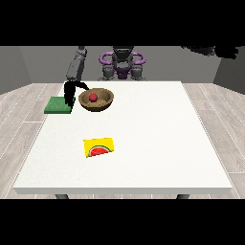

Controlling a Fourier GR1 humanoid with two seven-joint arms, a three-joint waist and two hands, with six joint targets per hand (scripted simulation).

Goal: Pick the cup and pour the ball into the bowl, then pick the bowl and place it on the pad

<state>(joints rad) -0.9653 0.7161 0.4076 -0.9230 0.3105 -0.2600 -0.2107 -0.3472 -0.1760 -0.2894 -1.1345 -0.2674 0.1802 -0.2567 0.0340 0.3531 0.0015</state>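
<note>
A brown bowl (102,102) sits on the white table (143,143) at the back left, with a red ball (93,97) inside it. Just left of the bowl lies the green pad (56,105). The hand at the view's left (70,94) hangs over the pad's right edge, close beside the bowl's left wall. Its fingers point down and its thumb spreads towards the bowl's rim; nothing is in it. I see no cup in this view. The other hand shows at the top right edge.
A yellow card with a watermelon slice (99,147) lies flat near the table's middle, in front of the bowl. The robot's torso (122,64) stands behind the far edge.
</note>
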